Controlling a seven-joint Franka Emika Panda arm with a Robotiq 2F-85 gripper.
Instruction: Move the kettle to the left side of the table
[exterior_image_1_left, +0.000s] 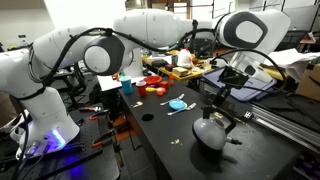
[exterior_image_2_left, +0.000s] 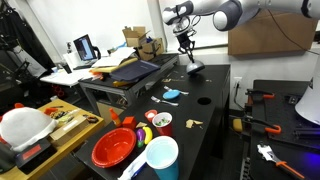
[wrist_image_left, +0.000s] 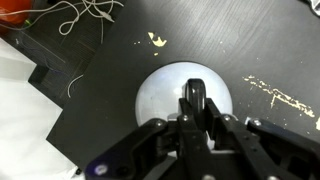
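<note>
The kettle (exterior_image_1_left: 209, 131) is a squat grey metal dome with a dark arched handle, held just above the black table (exterior_image_1_left: 165, 145). It shows small at the table's far end in an exterior view (exterior_image_2_left: 196, 68). In the wrist view the kettle (wrist_image_left: 165, 92) sits right under me, its handle (wrist_image_left: 194, 98) standing between my fingers. My gripper (exterior_image_1_left: 217, 106) is directly above the kettle and closed around the handle (wrist_image_left: 194, 112). The spout sticks out to one side.
A blue object (exterior_image_1_left: 178, 104) and a pale stick lie on the table. A red plate (exterior_image_2_left: 113, 147), a blue cup (exterior_image_2_left: 161, 157) and small bowls stand at one end. A cluttered side bench (exterior_image_2_left: 120, 75) and a dark hole in the tabletop (exterior_image_2_left: 203, 100) are nearby.
</note>
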